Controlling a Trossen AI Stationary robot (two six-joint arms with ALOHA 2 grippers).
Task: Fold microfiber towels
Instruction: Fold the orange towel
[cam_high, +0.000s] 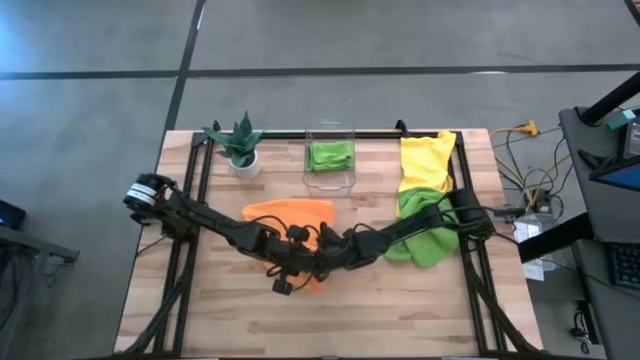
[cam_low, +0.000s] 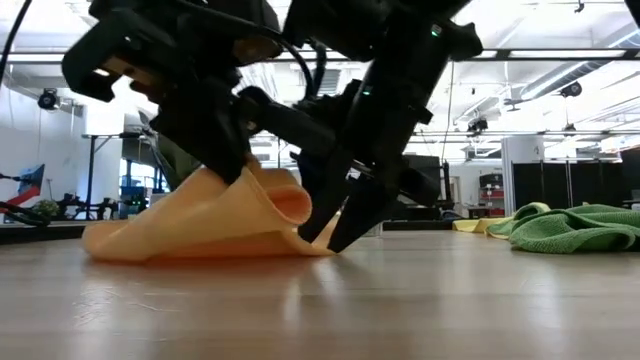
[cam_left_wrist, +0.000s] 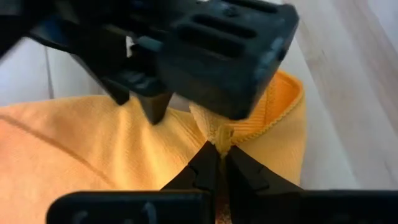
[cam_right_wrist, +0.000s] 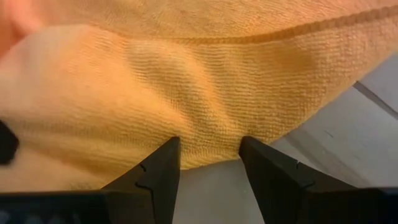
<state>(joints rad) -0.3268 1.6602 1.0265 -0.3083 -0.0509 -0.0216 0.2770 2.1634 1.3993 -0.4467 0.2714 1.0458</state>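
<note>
An orange towel (cam_high: 290, 213) lies at the table's middle, its near right part raised in a hump (cam_low: 270, 200). My left gripper (cam_left_wrist: 217, 155) is shut on that raised part, reaching in from the left (cam_low: 240, 165). My right gripper (cam_right_wrist: 208, 155) is open and points steeply down at the towel's right edge (cam_low: 335, 235), its fingertips close to the tabletop. One lime green towel (cam_high: 330, 155) lies in a clear bin. A yellow towel (cam_high: 425, 160) and another lime green towel (cam_high: 425, 240) lie at the table's right side. My left gripper pinches a small raised fold of the orange towel (cam_left_wrist: 219, 138) between its two fingertips, close to the hemmed edge (cam_left_wrist: 283, 115). The pinched part is lifted off the table; the rest of the towel slopes down slack to the tabletop (cam_low: 130, 240). My right gripper's fingers stand at the towel's lower edge (cam_right_wrist: 205, 140); I cannot tell whether they touch it.
A small potted plant (cam_high: 240, 145) stands at the far left. The clear bin (cam_high: 330, 175) stands at the far middle. Both arms cross over the table's middle, close to each other. Bare wood (cam_high: 300, 320) lies toward the near edge.
</note>
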